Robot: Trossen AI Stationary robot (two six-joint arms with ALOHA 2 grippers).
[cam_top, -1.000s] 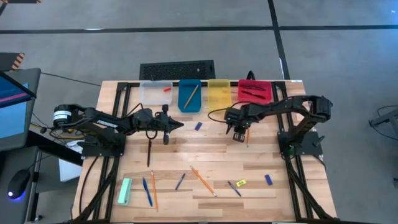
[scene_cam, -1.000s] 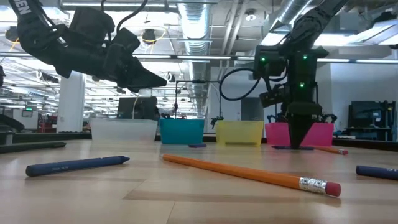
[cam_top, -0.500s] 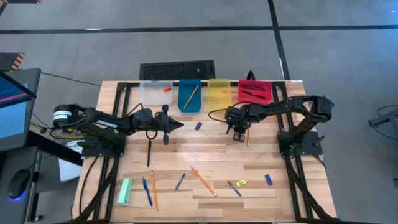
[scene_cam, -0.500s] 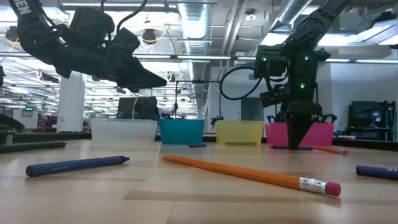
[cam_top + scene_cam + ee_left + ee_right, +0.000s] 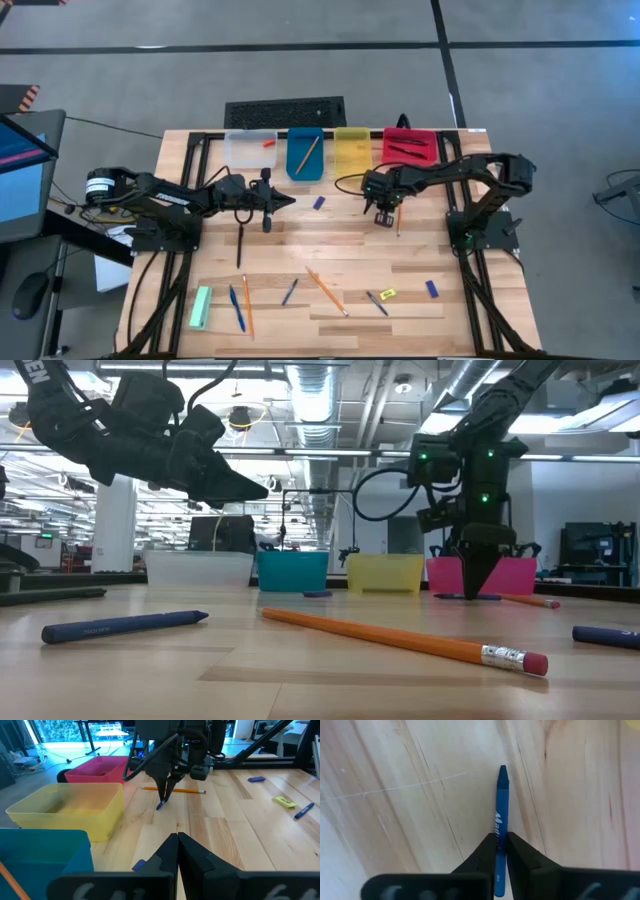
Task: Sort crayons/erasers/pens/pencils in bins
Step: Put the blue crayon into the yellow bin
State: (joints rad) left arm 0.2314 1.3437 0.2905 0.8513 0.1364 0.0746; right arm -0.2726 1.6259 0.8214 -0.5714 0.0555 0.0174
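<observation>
My right gripper [image 5: 383, 213] stands near the middle of the table, in front of the yellow bin [image 5: 352, 150], and is shut on a blue crayon [image 5: 501, 805]. An orange pencil [image 5: 398, 220] lies just beside it. My left gripper [image 5: 268, 205] hovers shut above the wood in front of the clear bin [image 5: 250, 148] and blue bin [image 5: 306, 153], touching nothing. The red bin [image 5: 408, 145] holds dark pens, the blue bin a pencil, and the clear bin a red eraser. My right gripper [image 5: 500, 837] pinches the blue crayon between its two fingers [image 5: 487, 845] on the shaft toward its blunt end [image 5: 501, 827], coming from above and pointing down. The crayon's pointed end [image 5: 503, 770] sticks out ahead of the fingers. Whether the crayon is clear of the table I cannot tell.
Loose on the near half of the table lie a black pen [image 5: 240, 245], orange pencils [image 5: 325, 290] [image 5: 247, 305], blue sticks [image 5: 237, 308] [image 5: 289, 291] [image 5: 377, 303], a yellow eraser [image 5: 388, 294], a blue eraser [image 5: 432, 288] and a green block [image 5: 201, 307]. Another blue eraser [image 5: 319, 202] lies between the grippers.
My right gripper has closed on the blue crayon. My left arm has kept still.
</observation>
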